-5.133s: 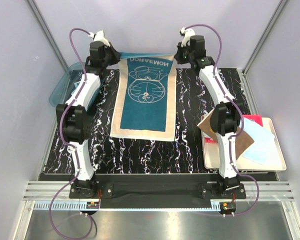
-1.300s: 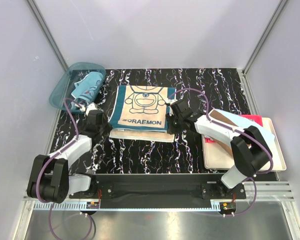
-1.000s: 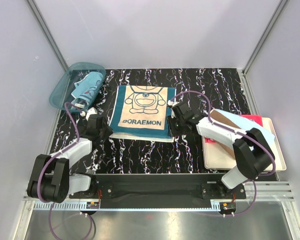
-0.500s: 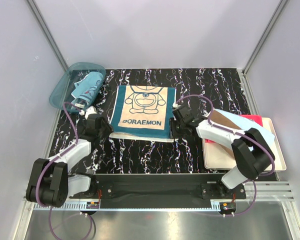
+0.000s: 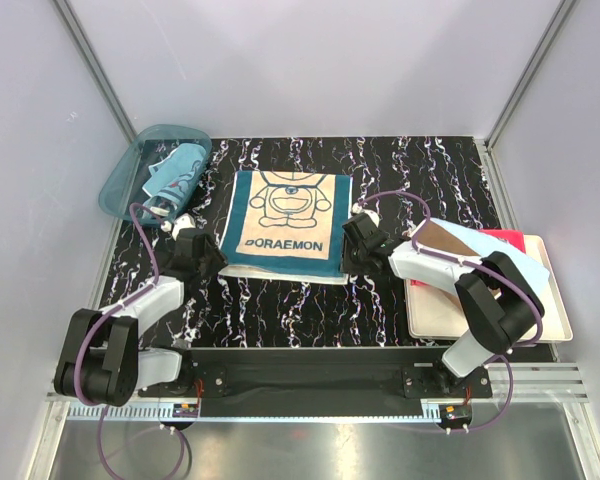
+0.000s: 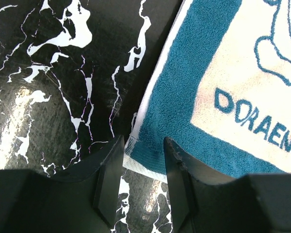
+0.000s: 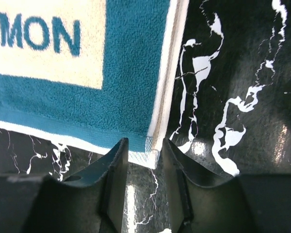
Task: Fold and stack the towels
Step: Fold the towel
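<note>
Teal terry cloth sits centre stage: the teal towel (image 5: 285, 223) lies folded flat on the black marbled table (image 5: 410, 170). Its cream panel faces up, with a cartoon figure and the word DORAEMON reading towards the arms. A pale under-layer peeks out along the towel's near edge.

Down at the towel's near-left corner comes the left gripper (image 6: 143, 141), arm stretched low over the table. From its wrist camera the two dark fingers stand apart with that corner lying between them. Nothing is pinched; the claw is released, and the cloth rests flat on the marble.

Over at the towel's near-right corner it is a mirror picture. The right gripper (image 7: 144, 141) straddles the corner where the white hem and the doubled edge meet. Its jaws are also parted, with a gap of table showing between fingers and cloth, so nothing is grasped there either.

Far-left of the teal towel, a translucent teal basket (image 5: 130, 165) sits tilted at the table's edge with a patterned blue towel (image 5: 180, 170) bundled in it.

Right of the teal towel, just beyond the right arm, a cream tray (image 5: 555, 325) carries more cloths. A brown cloth (image 5: 432, 238), a pale blue cloth (image 5: 500, 258) and a red cloth (image 5: 506, 237) overlap there, partly hidden by the arm. How neatly they are folded I cannot tell.
</note>
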Robot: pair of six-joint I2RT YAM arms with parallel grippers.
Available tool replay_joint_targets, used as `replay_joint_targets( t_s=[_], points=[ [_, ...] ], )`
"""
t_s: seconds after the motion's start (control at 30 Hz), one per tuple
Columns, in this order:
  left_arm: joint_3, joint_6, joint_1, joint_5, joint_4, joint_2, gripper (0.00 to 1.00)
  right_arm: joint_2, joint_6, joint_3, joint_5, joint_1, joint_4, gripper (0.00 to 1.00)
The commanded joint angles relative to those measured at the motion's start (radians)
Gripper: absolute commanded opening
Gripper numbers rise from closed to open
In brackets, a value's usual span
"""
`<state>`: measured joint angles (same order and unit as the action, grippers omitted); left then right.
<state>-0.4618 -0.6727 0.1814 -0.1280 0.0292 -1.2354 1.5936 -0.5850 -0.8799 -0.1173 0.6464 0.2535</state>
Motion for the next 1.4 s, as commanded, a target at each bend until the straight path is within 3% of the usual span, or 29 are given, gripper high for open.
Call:
replay_joint_targets(
  t_s=[0.0,0.6,1.1,1.37],
  points=[
    [-0.011,0.016,-0.005,-0.009,0.075,-0.007,0.42,0.009,-0.033,-0.007,-0.061,0.012,-0.040,0.40],
    [-0.006,0.022,-0.005,-0.015,0.075,-0.010,0.42,0.054,-0.049,-0.013,-0.062,0.019,-0.042,0.31],
    [-0.015,0.030,-0.003,-0.015,0.069,-0.007,0.38,0.008,-0.030,-0.041,-0.079,0.019,0.012,0.03],
    [-0.018,0.036,-0.005,-0.018,0.058,0.002,0.35,-0.060,-0.021,-0.053,-0.091,0.019,0.059,0.00]
  ],
)
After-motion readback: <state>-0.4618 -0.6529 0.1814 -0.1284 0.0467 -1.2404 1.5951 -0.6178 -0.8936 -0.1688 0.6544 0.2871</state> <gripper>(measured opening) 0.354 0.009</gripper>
